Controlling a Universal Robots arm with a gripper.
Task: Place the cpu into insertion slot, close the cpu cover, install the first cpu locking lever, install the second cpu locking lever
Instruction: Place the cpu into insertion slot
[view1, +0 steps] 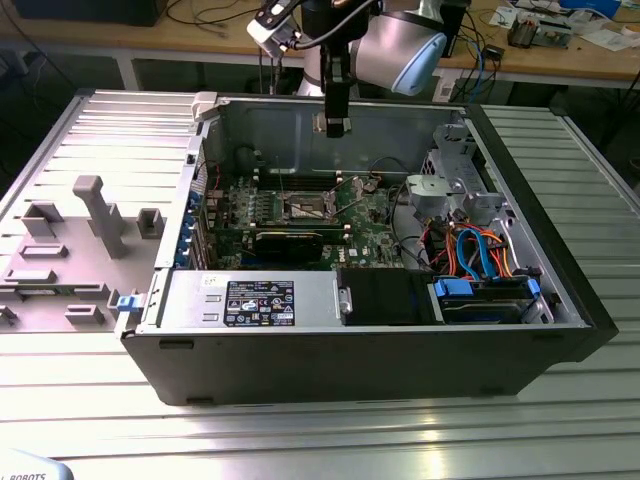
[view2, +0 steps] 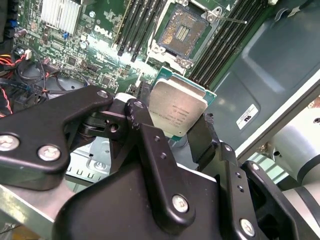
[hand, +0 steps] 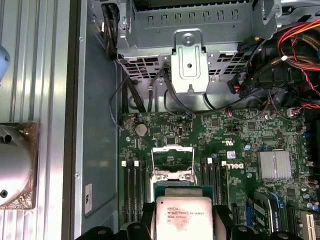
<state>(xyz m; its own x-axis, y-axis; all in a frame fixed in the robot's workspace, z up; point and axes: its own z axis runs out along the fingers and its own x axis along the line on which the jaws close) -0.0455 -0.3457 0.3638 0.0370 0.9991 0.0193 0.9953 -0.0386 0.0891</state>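
Observation:
My gripper (view1: 335, 124) hangs above the open computer case, over the motherboard's rear part. It is shut on the cpu (view2: 177, 111), a flat square chip with a silvery top and a green edge, pinched at two opposite sides by the black fingers (view2: 145, 131). In the first wrist view the cpu (hand: 182, 216) is held a little short of the insertion slot (hand: 172, 160). The insertion slot (view2: 181, 30) lies uncovered, its dark contact field showing inside the silvery rim. The cpu cover (view2: 169, 56) appears swung up at the socket edge nearest the chip. A thin wire lever (view2: 227, 20) sticks out beside the socket.
Memory slots (hand: 134, 187) flank the socket on both sides. A metal drive cage (hand: 187, 55) with cables stands beyond it, and a finned heatsink (hand: 273, 165) lies to one side. A black expansion card (view1: 290, 240) and a grey fixture tray (view1: 70, 250) show in the exterior view.

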